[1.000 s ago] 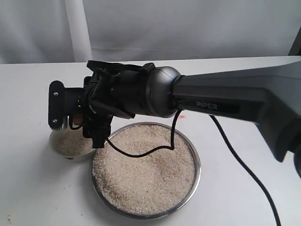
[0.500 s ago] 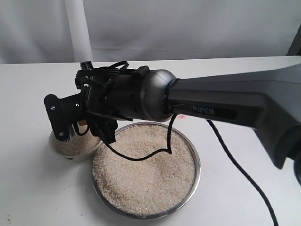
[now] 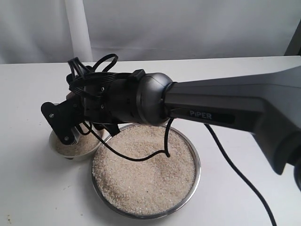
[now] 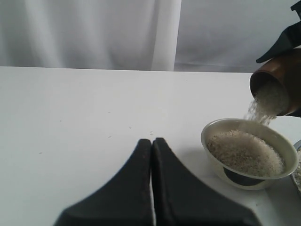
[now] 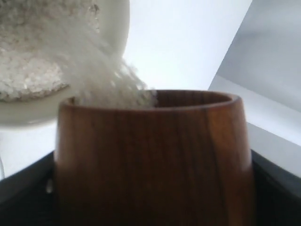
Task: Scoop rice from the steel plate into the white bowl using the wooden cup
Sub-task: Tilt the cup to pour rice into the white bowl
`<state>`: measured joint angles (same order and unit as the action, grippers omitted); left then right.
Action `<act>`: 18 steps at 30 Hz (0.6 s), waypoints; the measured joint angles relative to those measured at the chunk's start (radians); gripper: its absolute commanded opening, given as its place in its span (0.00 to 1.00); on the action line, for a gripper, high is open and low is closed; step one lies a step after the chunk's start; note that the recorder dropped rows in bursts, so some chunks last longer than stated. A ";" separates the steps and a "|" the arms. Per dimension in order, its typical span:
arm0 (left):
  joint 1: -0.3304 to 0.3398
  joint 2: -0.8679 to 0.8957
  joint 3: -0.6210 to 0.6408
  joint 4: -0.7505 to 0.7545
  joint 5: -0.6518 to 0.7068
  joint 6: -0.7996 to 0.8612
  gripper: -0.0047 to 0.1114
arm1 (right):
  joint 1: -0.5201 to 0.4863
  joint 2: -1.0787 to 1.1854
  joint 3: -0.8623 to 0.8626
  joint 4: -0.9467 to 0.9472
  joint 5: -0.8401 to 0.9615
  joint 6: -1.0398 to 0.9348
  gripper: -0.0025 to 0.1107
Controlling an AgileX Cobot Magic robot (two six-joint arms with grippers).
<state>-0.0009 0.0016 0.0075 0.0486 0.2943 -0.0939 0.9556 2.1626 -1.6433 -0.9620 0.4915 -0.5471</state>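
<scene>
The white bowl (image 3: 57, 149) stands left of the steel plate (image 3: 198, 165), which is heaped with rice (image 3: 146, 174). My right gripper (image 3: 63, 125) reaches across the plate and hangs over the bowl, rolled over. It is shut on the wooden cup (image 5: 150, 155), which the wrist hides in the exterior view. In the left wrist view the wooden cup (image 4: 277, 87) is tipped mouth-down and rice (image 4: 256, 110) streams into the white bowl (image 4: 214, 155), which holds a mound of grains. My left gripper (image 4: 151, 141) is shut and empty, held well above the bare table beside the bowl.
A black cable (image 3: 141, 157) from the right wrist droops onto the rice in the plate. The right arm's long grey link (image 3: 225, 106) spans the plate. A white curtain and post (image 3: 77, 30) stand behind the white table (image 3: 33, 193).
The right wrist has rolled further over the bowl, tipping the cup more steeply. The black finger has swung lower and left. The left gripper has stayed shut and still.
</scene>
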 measured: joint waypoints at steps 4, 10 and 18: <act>0.000 0.000 0.000 0.000 0.000 0.000 0.04 | 0.000 0.000 0.000 -0.031 0.000 -0.020 0.02; 0.000 0.000 0.000 0.000 0.000 0.000 0.04 | 0.000 0.000 0.000 -0.055 0.000 -0.092 0.02; 0.000 0.000 0.000 0.000 0.000 0.000 0.04 | 0.022 0.000 0.000 -0.126 -0.002 -0.149 0.02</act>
<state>-0.0009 0.0016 0.0075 0.0486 0.2943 -0.0939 0.9779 2.1626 -1.6433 -1.0879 0.4897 -0.6956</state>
